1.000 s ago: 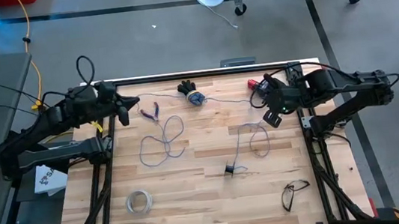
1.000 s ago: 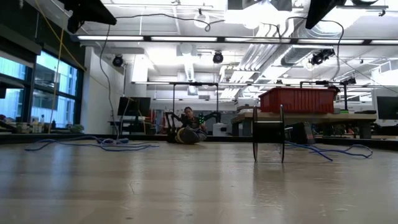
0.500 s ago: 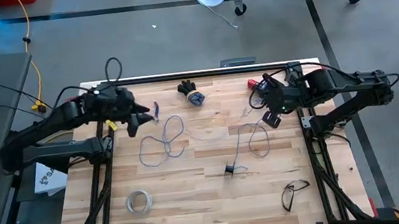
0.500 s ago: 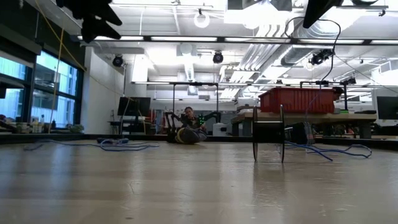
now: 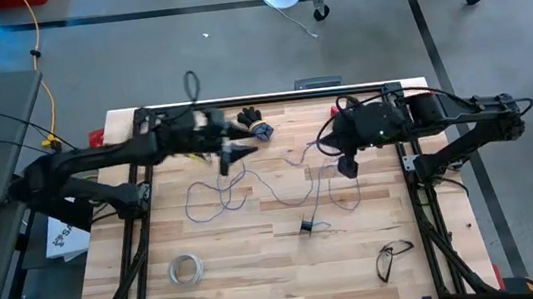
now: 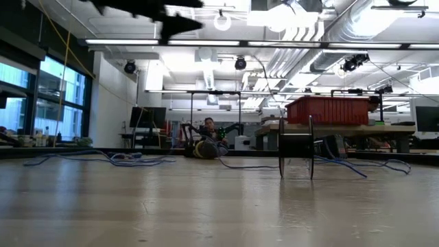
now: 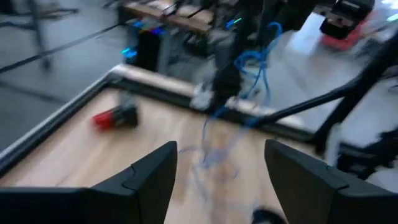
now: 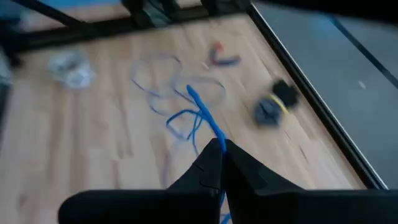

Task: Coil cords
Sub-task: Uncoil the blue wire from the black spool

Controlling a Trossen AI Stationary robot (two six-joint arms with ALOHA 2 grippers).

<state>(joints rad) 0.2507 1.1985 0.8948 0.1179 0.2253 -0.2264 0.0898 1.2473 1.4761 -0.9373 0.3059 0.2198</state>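
The thin blue cord lies in loose loops on the wooden table, one bunch left of centre (image 5: 216,190) and one right of centre (image 5: 344,193). Its small dark spool (image 5: 308,226) stands on edge near the middle, also in the low view (image 6: 296,147). My right gripper (image 5: 347,166) hangs over the right loops, shut on the cord (image 8: 198,118). My left gripper (image 5: 231,155) reaches in from the left above the left loops, open, with nothing between its fingers (image 7: 221,168). My right gripper pinches one strand of the blue cord (image 8: 210,138) between its shut fingertips. The fingers slant down from the table's right side. From the tips the strand runs down, slack, to the loops on the table.
A whitish tape ring (image 5: 187,269) lies near left, glasses (image 5: 392,256) near right. A dark bundle (image 5: 256,126) sits by the far edge and a red object (image 7: 115,117) near the far right corner. Pliers (image 8: 221,56) lie beyond the left loops.
My left gripper has swung from the far left corner toward the table's middle, sinking a little, and has opened. My right gripper has risen a little and shifted slightly toward the left with the cord, whose far strand has been drawn toward it.
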